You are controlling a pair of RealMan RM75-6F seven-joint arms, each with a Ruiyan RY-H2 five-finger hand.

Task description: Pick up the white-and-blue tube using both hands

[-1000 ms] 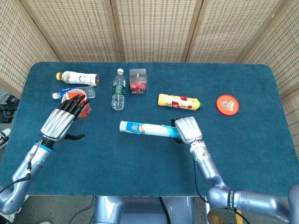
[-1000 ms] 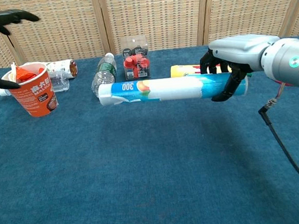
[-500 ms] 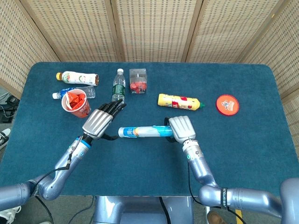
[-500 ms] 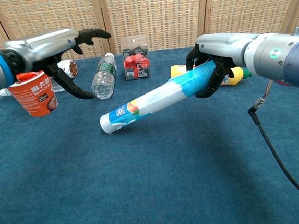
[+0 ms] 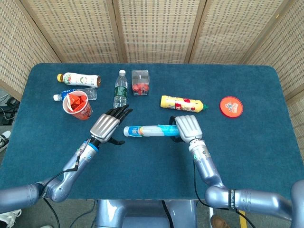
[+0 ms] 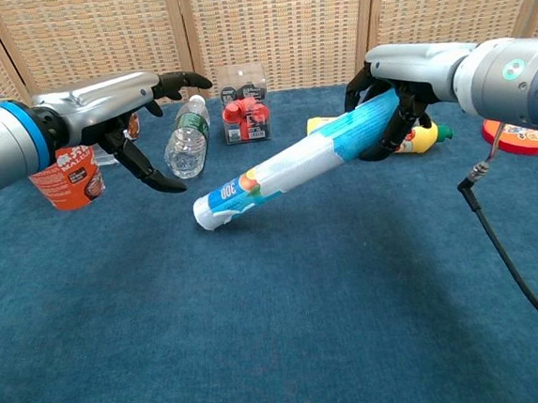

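The right hand gripped the blue end of the tube and held it tilted above the surface, white end lowest. The left hand hung beside that white end, fingers spread and holding nothing. That second grasp looked like what remained.

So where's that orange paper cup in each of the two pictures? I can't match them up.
Head view: the orange cup stands upright near the table's left side, just beyond the left hand.
Chest view: the cup is at the far left, partly hidden behind the left arm.
Shared landmark: the clear water bottle lying to the cup's right in both.
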